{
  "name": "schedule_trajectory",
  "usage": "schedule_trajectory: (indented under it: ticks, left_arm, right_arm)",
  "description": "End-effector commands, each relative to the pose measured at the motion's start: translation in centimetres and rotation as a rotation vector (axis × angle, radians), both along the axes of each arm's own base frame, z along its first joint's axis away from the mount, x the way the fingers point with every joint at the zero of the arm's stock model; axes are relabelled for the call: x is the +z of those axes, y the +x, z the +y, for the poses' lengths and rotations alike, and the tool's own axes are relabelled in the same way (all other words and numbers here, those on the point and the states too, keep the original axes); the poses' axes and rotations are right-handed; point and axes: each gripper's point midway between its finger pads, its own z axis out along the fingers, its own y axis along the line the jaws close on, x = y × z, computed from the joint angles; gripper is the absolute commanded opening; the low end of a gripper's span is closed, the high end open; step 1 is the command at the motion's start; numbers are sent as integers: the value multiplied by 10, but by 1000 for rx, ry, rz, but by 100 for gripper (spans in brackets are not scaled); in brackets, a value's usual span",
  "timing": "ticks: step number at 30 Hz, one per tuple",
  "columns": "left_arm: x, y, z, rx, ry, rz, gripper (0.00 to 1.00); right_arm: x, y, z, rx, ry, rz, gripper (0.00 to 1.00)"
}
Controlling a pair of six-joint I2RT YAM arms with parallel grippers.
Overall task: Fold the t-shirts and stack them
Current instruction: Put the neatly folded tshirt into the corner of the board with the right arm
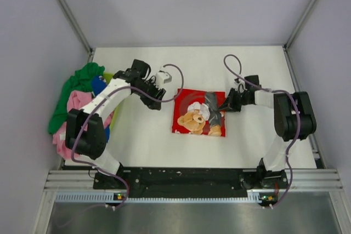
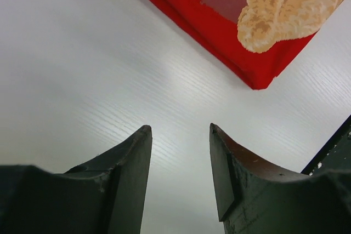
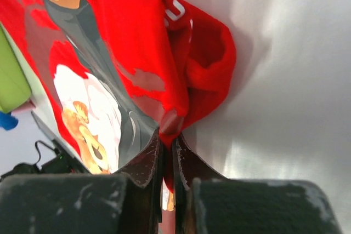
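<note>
Right gripper (image 3: 167,142) pinching the red tee (image 1: 185,104); left gripper (image 2: 180,131) spread over bare table (image 1: 142,141).

Red tee lies folded into a rough rectangle mid-table with the bear print (image 1: 195,119) face up. Right fingers are pressed together on a bunched fold at its right edge, and in the right wrist view the cloth is lifted and puckered at the grip. Left gripper sits just off the tee's upper-left side with its jaws apart and nothing between them. The left wrist view shows one red corner ahead of the fingertips, not touching them. Green tee (image 1: 77,87), pink tee (image 1: 74,103) and blue tee (image 1: 98,85) are heaped unfolded at the table's left edge, behind the left arm and well apart from the red one.
</note>
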Motion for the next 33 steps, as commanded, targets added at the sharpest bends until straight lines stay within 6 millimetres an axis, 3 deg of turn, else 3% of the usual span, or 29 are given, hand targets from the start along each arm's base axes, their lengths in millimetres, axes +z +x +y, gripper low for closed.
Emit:
schedule_trajectory:
  ticks: [1, 6, 7, 13, 15, 16, 20, 25, 33]
  left_arm:
    - [19, 7, 8, 8, 6, -94, 51]
    - [20, 10, 14, 16, 22, -109, 51]
    - [19, 11, 15, 18, 27, -109, 52]
    - [14, 12, 25, 36, 68, -108, 52]
    - [14, 14, 30, 46, 92, -113, 52]
    - [15, 15, 33, 52, 102, -120, 52]
    - [15, 21, 37, 67, 123, -120, 52]
    - [14, 28, 39, 83, 147, -103, 52]
    - [9, 36, 41, 95, 181, -70, 52]
  right_arm:
    - [13, 43, -42, -38, -126, -90, 0]
    - [13, 77, -89, 15, -392, -138, 0]
    - [12, 89, -112, -11, -449, -146, 0]
    - [17, 152, -177, -46, -659, -159, 0]
    - [18, 168, -211, -79, -734, -152, 0]
    - [28, 184, -224, -102, -761, -175, 0]
    - [38, 217, -276, -132, -913, -219, 0]
    - [38, 238, -324, -111, -1120, -227, 0]
    - [60, 262, -370, -213, -1241, -310, 0]
